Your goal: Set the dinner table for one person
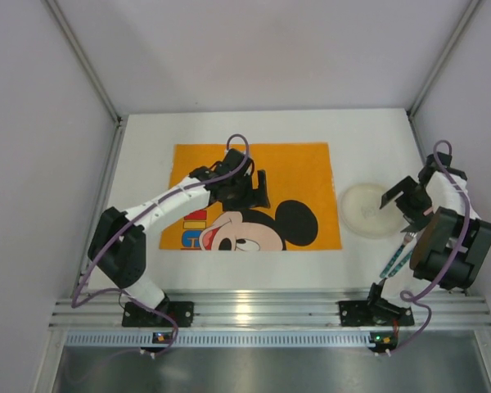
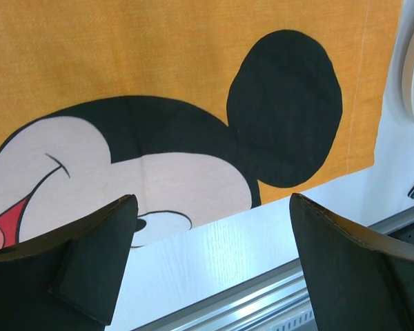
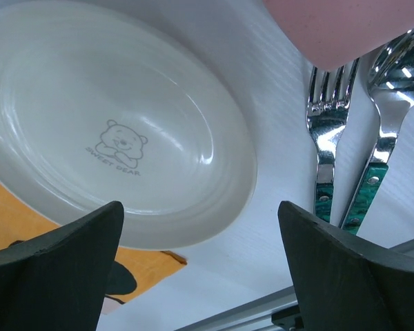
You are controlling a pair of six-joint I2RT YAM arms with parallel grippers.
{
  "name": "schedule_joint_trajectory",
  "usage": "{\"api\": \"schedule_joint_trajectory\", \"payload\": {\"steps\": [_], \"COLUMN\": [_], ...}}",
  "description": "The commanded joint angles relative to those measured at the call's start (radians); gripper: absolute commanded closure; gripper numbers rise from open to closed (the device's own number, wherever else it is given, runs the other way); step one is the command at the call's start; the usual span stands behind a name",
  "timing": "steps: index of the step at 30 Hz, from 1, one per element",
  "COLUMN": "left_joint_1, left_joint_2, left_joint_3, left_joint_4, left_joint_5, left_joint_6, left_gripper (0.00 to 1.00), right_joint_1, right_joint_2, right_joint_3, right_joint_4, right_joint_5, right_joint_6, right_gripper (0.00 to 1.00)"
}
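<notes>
The overhead view shows the whole white tabletop (image 1: 245, 127) beneath both arms, with its aluminium rail (image 1: 254, 307) on the near side of the orange placemat (image 1: 295, 164). The placemat lies flat at the tabletop's middle.

The right wrist view shows the most detail right of the placemat. A white plate (image 3: 124, 124) sits there with a grey bear and the words SWEET BEAR printed in its well. A fork (image 3: 324, 131) and a spoon (image 3: 386, 138), both green-handled, lie side by side further right of the placemat, beyond the plate. From overhead the right arm hides only their upper ends. Whether the plate's rim overlaps the placemat's edge I cannot tell.

The left pincer (image 2: 212, 207) hangs wide over the placemat's middle, by the cartoon mouse's ear, holding nothing. The right pincer (image 3: 200, 207) stands wide above the plate's right rim, also holding nothing.
</notes>
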Motion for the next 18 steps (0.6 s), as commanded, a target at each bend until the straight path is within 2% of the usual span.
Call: {"api": "schedule_joint_trajectory", "payload": {"steps": [1,9,18], "left_joint_1": [-0.003,-0.002,-0.003], "left_joint_2": [-0.102,-0.188,-0.171], "left_joint_3": [-0.057,-0.159,-0.148], "left_joint_4": [0.042,0.039,0.017], "left_joint_5": [-0.013,-0.042,-0.031], "left_joint_6": [-0.025,-0.036,-0.017], "left_gripper": [0.04,0.04,0.04], "right_joint_1": [-0.007,-0.005,0.008], "right_joint_2": [0.022,0.031,0.118], "right_joint_3": [-0.034,-0.080,-0.103], "right_joint_4": [0.037,0.072,0.166], "right_joint_5": [-0.003,0.025,0.069], "right_joint_6": [-0.002,-0.017,-0.014], "right_gripper": [0.07,0.12,0.41]}}
